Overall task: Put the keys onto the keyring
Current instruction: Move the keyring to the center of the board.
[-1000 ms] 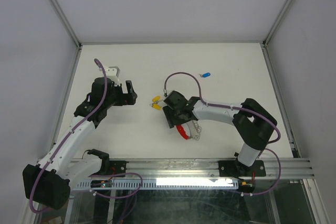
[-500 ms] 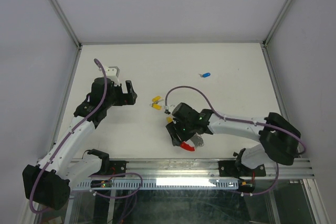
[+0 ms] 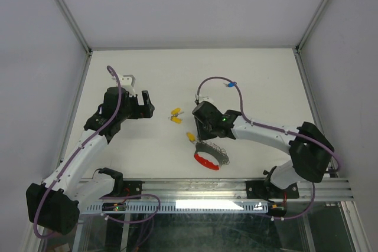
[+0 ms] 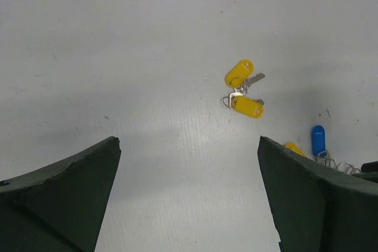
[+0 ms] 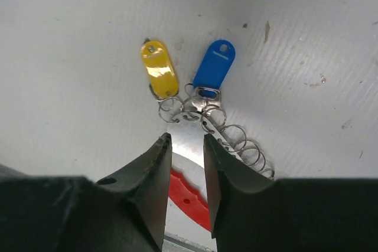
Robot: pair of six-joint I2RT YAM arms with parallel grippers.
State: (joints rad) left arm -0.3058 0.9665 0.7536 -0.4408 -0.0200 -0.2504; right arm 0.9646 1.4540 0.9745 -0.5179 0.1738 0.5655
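Note:
The keyring lies near the front edge: a red curved strip with grey rings. In the right wrist view its metal plate, rings and red strip show, with a yellow key and a blue key on the end rings. My right gripper hovers over the plate, jaws a narrow gap apart, nothing clamped. Two loose yellow keys lie joined mid-table. Another blue key lies farther back. My left gripper is open and empty, left of the yellow keys.
The left wrist view also shows the keyring's blue key and yellow key at its right edge. A purple cable loops over the right arm. Walls enclose the white table on three sides.
My right gripper went toward the front edge with the keyring, then drew back toward mid-table. The keyring stayed near the front, its rings now spread out. The left arm has not moved.

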